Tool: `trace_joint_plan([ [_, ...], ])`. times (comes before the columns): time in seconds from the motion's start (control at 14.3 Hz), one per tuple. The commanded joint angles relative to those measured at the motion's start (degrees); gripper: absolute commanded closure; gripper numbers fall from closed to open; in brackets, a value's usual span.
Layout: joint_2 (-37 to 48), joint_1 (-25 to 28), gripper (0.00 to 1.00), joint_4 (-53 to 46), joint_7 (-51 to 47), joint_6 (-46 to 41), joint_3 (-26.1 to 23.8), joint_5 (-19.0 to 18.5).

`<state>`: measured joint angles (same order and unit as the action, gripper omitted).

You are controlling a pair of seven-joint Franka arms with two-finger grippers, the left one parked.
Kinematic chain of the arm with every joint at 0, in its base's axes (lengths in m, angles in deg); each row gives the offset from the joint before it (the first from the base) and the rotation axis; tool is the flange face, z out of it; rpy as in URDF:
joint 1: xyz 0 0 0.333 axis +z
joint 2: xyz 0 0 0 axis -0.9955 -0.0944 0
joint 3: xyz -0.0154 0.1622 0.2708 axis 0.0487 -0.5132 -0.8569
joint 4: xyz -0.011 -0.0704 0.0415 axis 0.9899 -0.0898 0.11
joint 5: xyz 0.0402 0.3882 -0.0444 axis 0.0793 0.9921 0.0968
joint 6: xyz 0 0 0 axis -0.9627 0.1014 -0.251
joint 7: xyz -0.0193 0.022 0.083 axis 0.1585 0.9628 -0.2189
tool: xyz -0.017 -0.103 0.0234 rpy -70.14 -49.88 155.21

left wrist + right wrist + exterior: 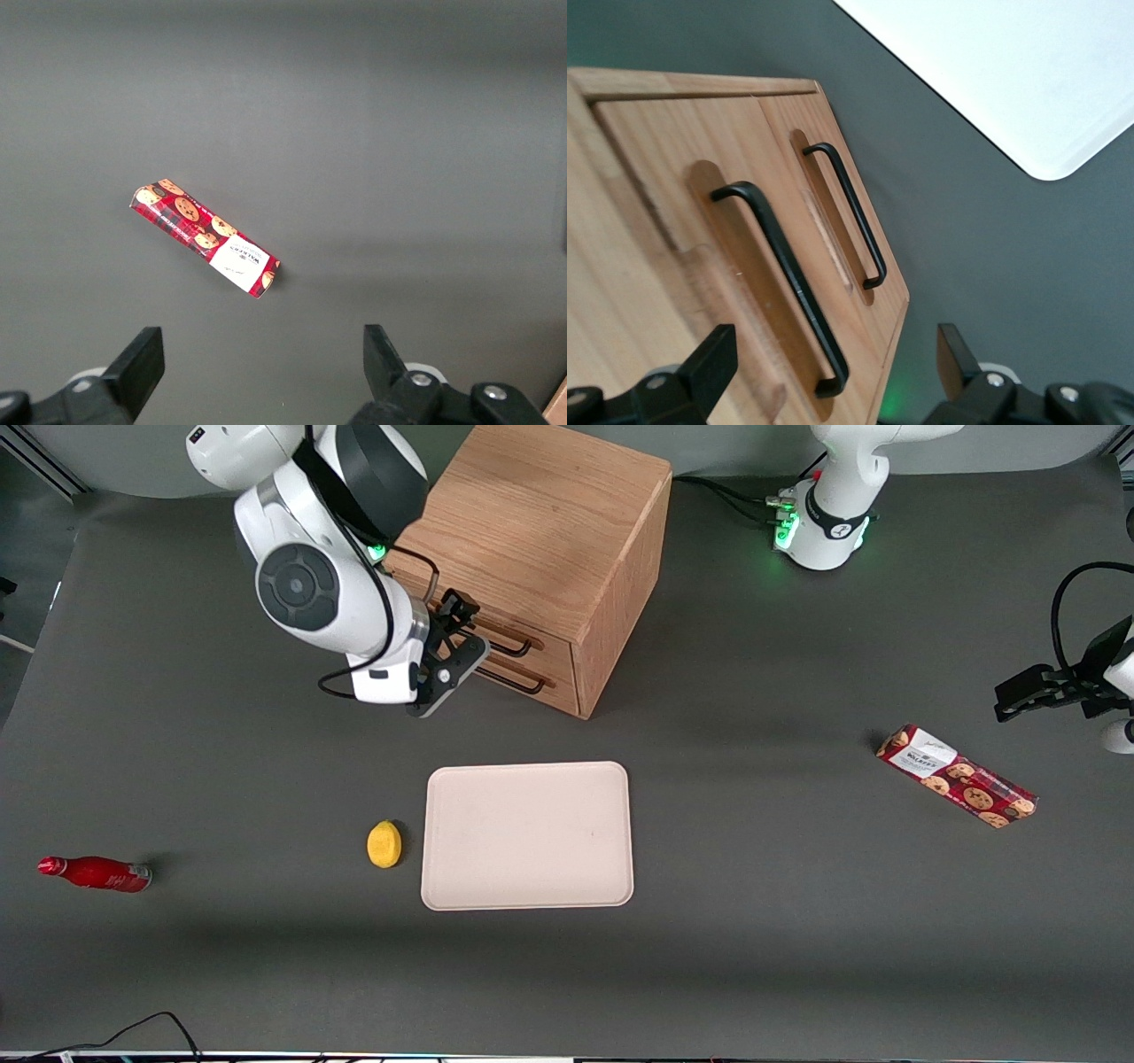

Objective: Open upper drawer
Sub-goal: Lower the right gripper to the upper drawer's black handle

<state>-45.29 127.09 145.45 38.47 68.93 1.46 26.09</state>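
Oak upper drawer apparently closed; end effector spread apart, facing handle.

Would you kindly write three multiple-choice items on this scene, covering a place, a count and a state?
1. Where does the yellow lemon lie?
A. beside the cream rectangular tray
B. on the tray
C. on top of the oak cabinet

2. How many dark bar handles does the cabinet front show?
A. one
B. two
C. three

3. How is the light-oak upper drawer?
A. pulled fully out
B. removed
C. closed

Answers: 1 A, the lemon rests on the table by the tray's edge. 2 B, two bars show. 3 C, its front sits flush, with the right gripper open in front of its handle.
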Motion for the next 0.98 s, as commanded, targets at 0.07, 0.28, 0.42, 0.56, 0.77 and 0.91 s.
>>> trace_joint_plan([
  [0.07,-2.4,-0.6,0.00,-1.0,2.7,-0.1,0.2,2.0],
  [0.28,-2.7,-0.5,0.00,1.5,3.0,-0.1,-0.1,4.4],
  [0.42,-2.7,-0.6,0.00,2.1,5.9,-0.2,-0.2,5.3],
  [0.56,-3.0,-0.5,0.00,2.8,6.5,0.1,-0.2,5.4],
  [0.77,-3.7,-0.4,0.00,3.5,6.6,0.8,-0.3,5.9],
  [0.91,-4.4,-0.1,0.00,3.5,6.6,0.9,-0.3,6.0],
])
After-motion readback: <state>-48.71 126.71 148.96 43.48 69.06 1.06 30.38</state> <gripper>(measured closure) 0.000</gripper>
